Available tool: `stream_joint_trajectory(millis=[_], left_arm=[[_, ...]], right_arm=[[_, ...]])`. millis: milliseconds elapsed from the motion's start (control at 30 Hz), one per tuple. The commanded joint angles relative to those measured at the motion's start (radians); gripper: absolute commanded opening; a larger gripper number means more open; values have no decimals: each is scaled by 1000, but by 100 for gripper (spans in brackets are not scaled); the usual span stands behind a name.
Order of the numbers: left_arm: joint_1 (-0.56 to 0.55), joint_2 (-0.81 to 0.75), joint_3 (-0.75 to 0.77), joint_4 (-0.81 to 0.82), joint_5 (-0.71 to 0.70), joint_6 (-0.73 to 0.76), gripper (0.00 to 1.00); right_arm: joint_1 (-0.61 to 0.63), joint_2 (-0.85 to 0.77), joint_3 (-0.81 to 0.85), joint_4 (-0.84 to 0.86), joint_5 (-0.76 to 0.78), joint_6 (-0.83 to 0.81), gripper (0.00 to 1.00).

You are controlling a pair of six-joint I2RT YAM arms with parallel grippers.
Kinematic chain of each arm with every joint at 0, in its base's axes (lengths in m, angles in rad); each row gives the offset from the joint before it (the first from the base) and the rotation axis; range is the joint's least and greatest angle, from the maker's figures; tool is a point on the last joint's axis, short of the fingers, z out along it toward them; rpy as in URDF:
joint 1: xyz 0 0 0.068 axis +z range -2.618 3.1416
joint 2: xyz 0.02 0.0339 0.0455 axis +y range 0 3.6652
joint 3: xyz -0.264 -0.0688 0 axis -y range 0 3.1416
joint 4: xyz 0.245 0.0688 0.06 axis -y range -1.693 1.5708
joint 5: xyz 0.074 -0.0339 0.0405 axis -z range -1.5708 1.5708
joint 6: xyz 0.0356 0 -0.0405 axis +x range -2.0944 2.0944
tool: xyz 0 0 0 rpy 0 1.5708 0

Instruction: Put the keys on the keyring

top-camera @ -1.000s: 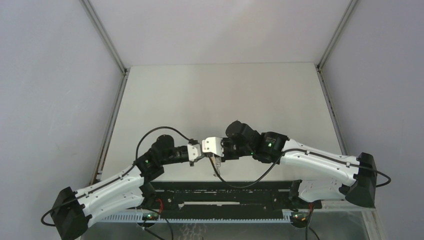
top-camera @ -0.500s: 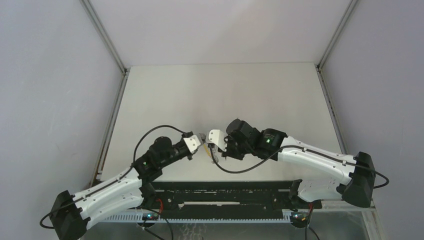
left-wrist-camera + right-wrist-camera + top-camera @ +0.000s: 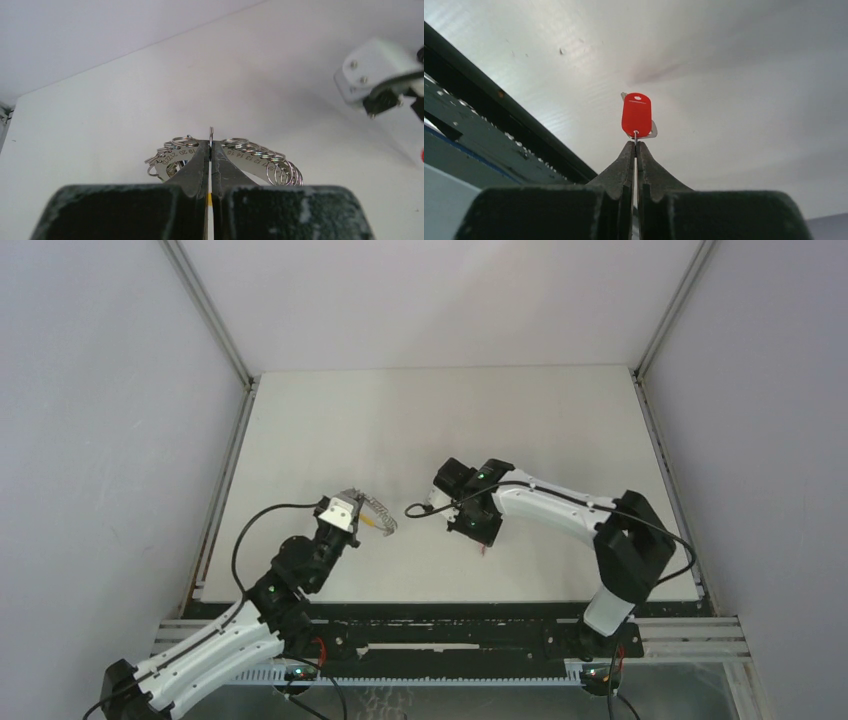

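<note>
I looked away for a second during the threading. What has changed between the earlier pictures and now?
The left end effector and right end effector, tip to tip a second ago, have pulled apart. The left swung left and farther from the bases with the keyring. The right swung right with the red key, which is now apart from the keyring. Both stayed shut.

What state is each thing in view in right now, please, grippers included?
left gripper: shut on the curved silver metal plate of numbered split rings.
right gripper: shut on the small key with a red plastic head.
plate: held, rings fanned along its edge, apart from the key.
key: held by its small metal ring, red head pointing away from the fingers, not yet on a ring of the plate.
</note>
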Motion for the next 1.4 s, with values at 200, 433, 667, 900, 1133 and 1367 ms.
stream_joint_trajectory(millis=[200,433,667,900,1133,1367], left_arm=[[4,-49,-13,85,-74,-29,0],[4,-57,-11,81,-69,-27,0],[4,-57,-13,81,-65,-25,0],[4,-44,-11,88,-55,-27,0],[4,-59,-17,94,-54,-25,0],[4,-62,-22,100,-58,-27,0]], right_arm=[[-12,210,136,-196,31,8,0],[-22,350,228,-185,38,-30,0],[-18,476,333,-198,58,-57,0],[-11,503,376,-203,66,-58,10],[-14,344,298,-106,44,-35,26],[-27,87,67,120,-18,24,32]])
